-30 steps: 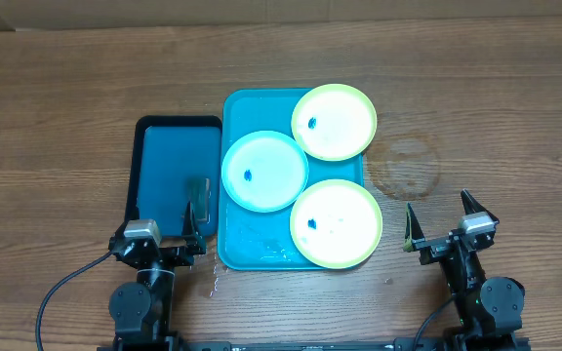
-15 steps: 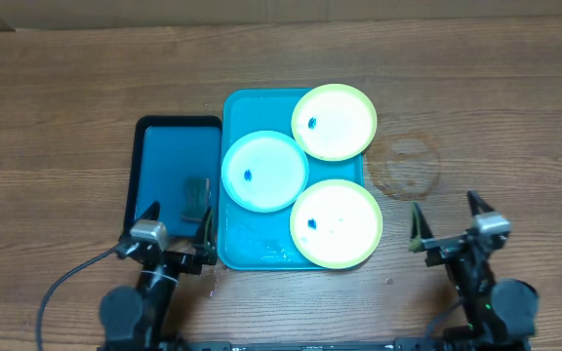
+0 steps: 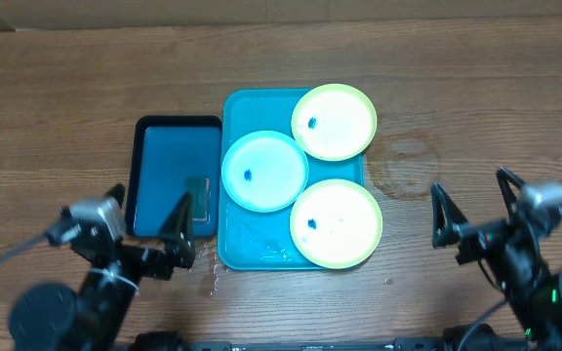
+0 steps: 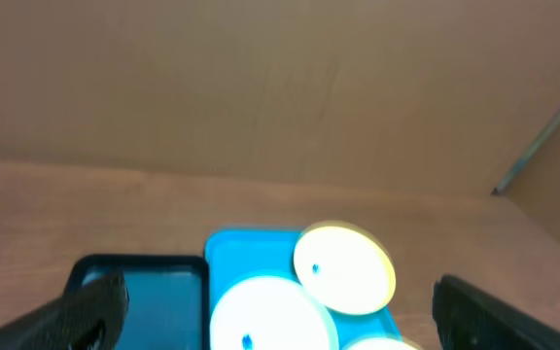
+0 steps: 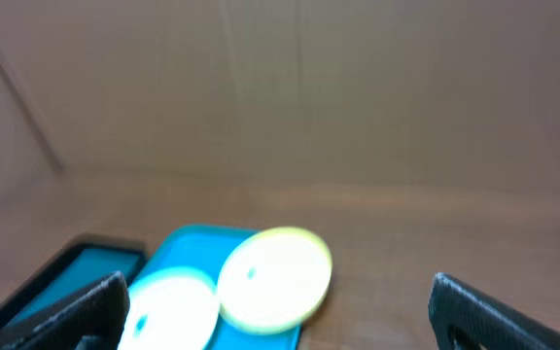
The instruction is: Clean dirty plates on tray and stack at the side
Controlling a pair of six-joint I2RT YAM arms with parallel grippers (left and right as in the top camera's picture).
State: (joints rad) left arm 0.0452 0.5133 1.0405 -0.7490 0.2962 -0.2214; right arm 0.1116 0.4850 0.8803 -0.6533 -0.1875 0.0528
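Note:
Three dirty plates lie on the turquoise tray [image 3: 237,105]. A pale yellow-green plate [image 3: 335,121] is at the back right, a light blue plate [image 3: 264,171] at the middle left, and another yellow-green plate [image 3: 336,223] at the front right. Each has a small blue smear. My left gripper [image 3: 146,215] is open and empty, in front of the dark-blue tray. My right gripper [image 3: 473,208] is open and empty, to the right of the turquoise tray. The left wrist view shows the light blue plate [image 4: 265,311] and the back plate [image 4: 344,267]. The right wrist view shows the back plate [image 5: 273,277].
A smaller dark-blue, black-rimmed tray [image 3: 159,156] lies left of the turquoise tray, with a small grey-green pad [image 3: 197,196] in it. A faint ring stain [image 3: 405,166] marks the wooden table on the right. Droplets lie near the turquoise tray's front left corner.
Both arms have lifted up from their rest at the table's front edge. The left gripper shifted left, the right gripper shifted right. The plates and trays have not moved.

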